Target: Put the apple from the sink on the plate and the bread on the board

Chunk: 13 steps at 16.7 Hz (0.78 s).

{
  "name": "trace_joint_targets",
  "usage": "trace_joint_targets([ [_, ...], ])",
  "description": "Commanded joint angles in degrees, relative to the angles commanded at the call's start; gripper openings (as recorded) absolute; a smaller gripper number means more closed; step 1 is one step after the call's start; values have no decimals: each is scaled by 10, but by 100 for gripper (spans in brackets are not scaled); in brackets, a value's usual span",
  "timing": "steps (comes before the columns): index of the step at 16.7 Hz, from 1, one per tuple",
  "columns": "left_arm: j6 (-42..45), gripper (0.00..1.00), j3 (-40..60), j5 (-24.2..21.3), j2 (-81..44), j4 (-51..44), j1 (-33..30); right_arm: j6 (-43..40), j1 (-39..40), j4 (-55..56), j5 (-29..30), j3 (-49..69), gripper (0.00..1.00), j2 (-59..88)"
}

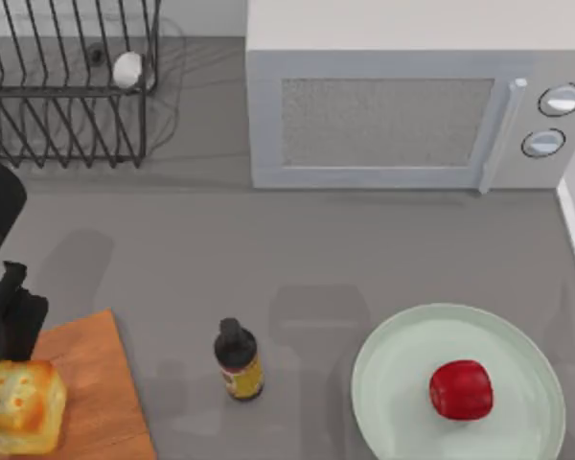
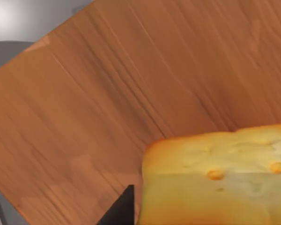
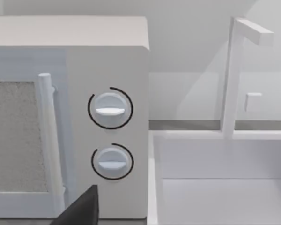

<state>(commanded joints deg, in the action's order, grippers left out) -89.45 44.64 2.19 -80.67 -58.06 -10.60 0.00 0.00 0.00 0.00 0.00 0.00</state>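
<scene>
apple (image 1: pixel 461 390) sitting on the mint plate (image 1: pixel 393 369) at the worktop's right, bread (image 1: pixel 19 406) at the wooden board (image 1: pixel 96 383) at the left, left pincer right at it, can't tell how open, sauce bottle (image 1: pixel 239 360) standing in between

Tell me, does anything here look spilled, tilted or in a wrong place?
Nothing stands out. The apple sits on the plate, the bread is at the board with the left pincer right at it, and the bottle stands upright between them. Nothing is spilled.
</scene>
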Motion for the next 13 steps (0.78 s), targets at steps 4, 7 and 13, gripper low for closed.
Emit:
trace_joint_targets([
  [4, 0, 45, 0, 0, 0, 0, 0, 0, 0, 0, 0, 0, 100, 0],
  [7, 0, 68, 0, 0, 0, 0, 0, 0, 0, 0, 0, 0, 100, 0],
  [13, 0, 100, 0, 0, 0, 0, 0, 0, 0, 0, 0, 0, 100, 0],
])
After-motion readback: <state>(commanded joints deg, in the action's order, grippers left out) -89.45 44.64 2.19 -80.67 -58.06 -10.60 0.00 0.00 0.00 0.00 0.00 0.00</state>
